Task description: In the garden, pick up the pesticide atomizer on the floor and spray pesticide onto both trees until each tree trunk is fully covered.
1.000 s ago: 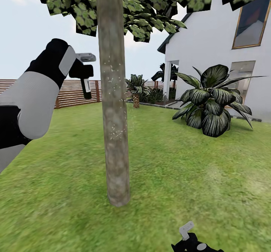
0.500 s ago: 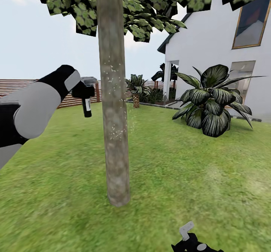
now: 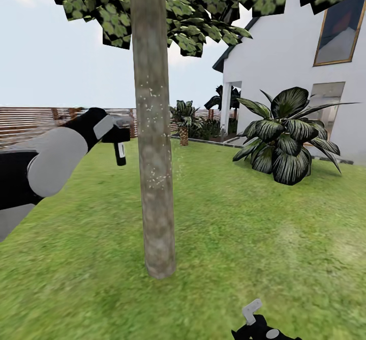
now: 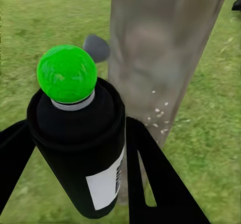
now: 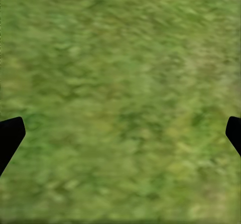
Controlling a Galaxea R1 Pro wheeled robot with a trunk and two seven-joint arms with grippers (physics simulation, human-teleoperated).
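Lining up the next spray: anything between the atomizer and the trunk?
Nothing solid: the left wrist view shows only grass and white specks between the pesticide atomizer and the tree trunk.

Tree trunk (image 3: pixel 155 167): mottled grey-brown, white flecks.
Canopy (image 3: pixel 188 9): blotchy dark and pale green.
Pesticide atomizer (image 4: pixel 80 148): black body, white label, bright green dot on top.
Left hand (image 3: pixel 118 135): black; arm grey-white and black.
Lawn (image 3: pixel 264 238): patchy green.
Fence (image 3: pixel 30 121): brown horizontal slats.
House (image 3: pixel 284 60): white walls.
Shrub (image 3: pixel 284 136): dark green, pale-streaked leaves.
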